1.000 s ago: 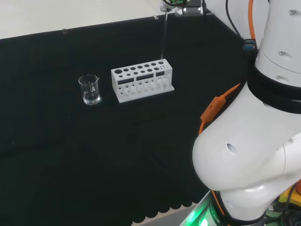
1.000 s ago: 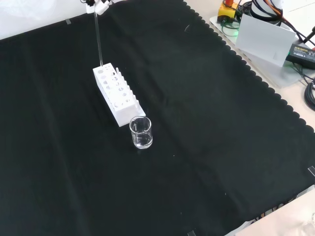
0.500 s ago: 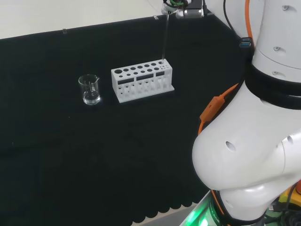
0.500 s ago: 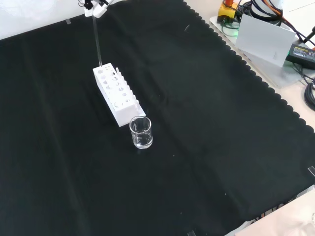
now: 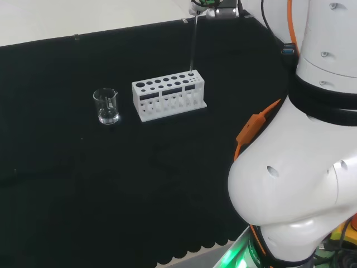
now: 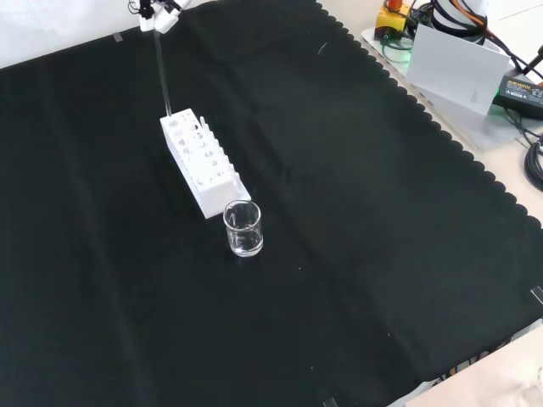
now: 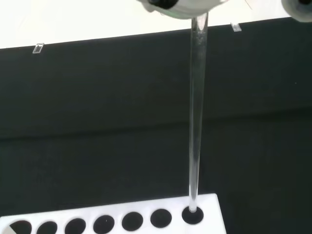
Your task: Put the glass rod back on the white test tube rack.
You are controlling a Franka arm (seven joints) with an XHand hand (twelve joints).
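Note:
The glass rod (image 5: pixel 193 44) stands almost upright, and the hand (image 5: pixel 215 8) pinches its top end at the head view's upper edge. Its lower tip rests at the last hole on the right end of the white test tube rack (image 5: pixel 169 95). In the front view the rod (image 6: pixel 162 76) leans from the hand (image 6: pixel 157 10) down to the far end of the rack (image 6: pixel 204 165). The wrist view shows the rod (image 7: pixel 196 122) running from a blurred white part of the hand (image 7: pixel 175 6) to the end hole of the rack (image 7: pixel 209 222).
A small clear glass beaker (image 5: pixel 106 106) stands on the black cloth to the left of the rack in the head view, and in the front view the beaker (image 6: pixel 243 229) sits just in front of the rack's near end. The arm's white links fill the head view's right side.
The hand and the rod's top have shifted slightly left in the front view. The rod's lower tip has stayed at the rack's end hole.

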